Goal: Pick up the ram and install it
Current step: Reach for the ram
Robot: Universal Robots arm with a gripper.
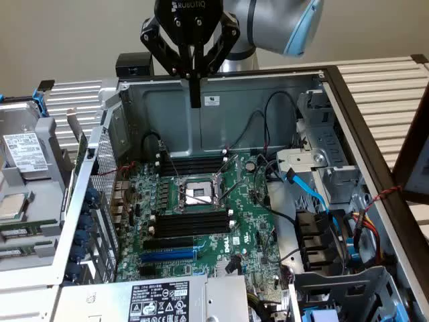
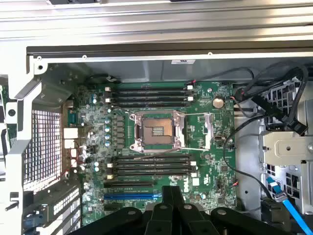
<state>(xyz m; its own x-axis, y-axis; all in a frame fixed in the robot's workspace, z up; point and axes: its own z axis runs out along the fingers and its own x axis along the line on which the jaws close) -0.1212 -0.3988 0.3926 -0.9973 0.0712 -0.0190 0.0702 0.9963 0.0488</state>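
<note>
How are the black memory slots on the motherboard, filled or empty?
Empty: the memory slots show bare black channels, with no board standing in them.

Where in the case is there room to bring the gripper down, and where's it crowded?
Free: the empty memory slots between the CPU socket and the blue slot, and the bank beyond the socket by the case wall. Crowded: the cables beside the drive cage.

The exterior view's lower edge cuts the power supply (image 1: 80, 303) (label (image 1: 159, 298) text unreadably small).
</note>
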